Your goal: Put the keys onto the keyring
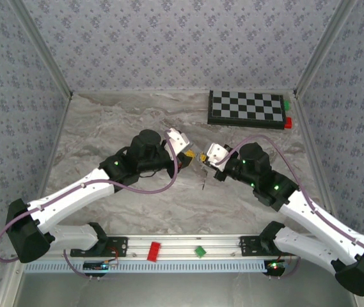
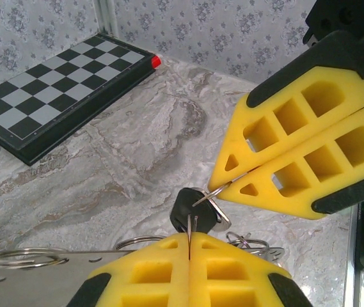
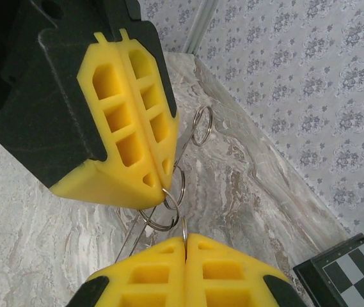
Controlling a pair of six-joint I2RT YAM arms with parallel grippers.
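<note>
Left wrist view: my left tool [image 2: 189, 242] is pinched shut on a thin metal ring, with the black head of a key [image 2: 183, 208] beyond it, over the marble table [image 2: 124, 160]. My right tool [image 2: 228, 182] faces it tip to tip, its yellow fingers [image 2: 297, 109] pressed together on a small wire keyring [image 2: 206, 197] that crosses the key's head and touches it. A larger ring [image 2: 25, 259] sits at the lower left, and a tangle of rings [image 2: 253, 243] lies just right of my left tool. In the right wrist view, linked rings [image 3: 162, 217] hang between the two closed tools. From the top external view, both tools meet over the middle of the table, well apart from the chessboard [image 1: 245, 109] at the far right corner.
</note>
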